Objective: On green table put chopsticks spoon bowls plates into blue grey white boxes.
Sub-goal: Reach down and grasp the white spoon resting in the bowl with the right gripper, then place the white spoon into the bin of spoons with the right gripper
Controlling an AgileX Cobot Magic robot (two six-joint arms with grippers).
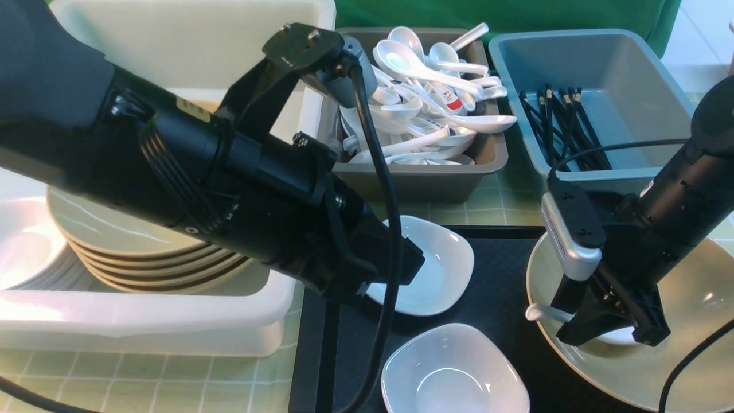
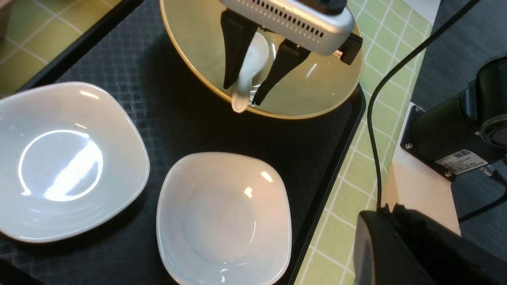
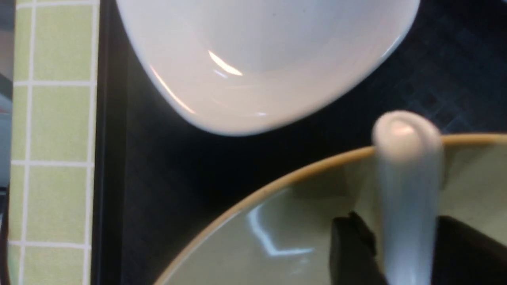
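Black tray (image 1: 504,269): fine grid texture, raised rim, lying flat on green checked cloth (image 1: 143,378). Dark green drape (image 1: 545,14) hangs at the back

The tray (image 2: 166,99) is matt black with a fine gridded texture. On it, the two bowls (image 2: 223,217) and the spoon (image 2: 249,67) look like glossy white ceramic, and the plate (image 2: 317,91) has a shiny pale-green glaze. Behind the tray, the boxes (image 1: 421,183) look like smooth plastic.
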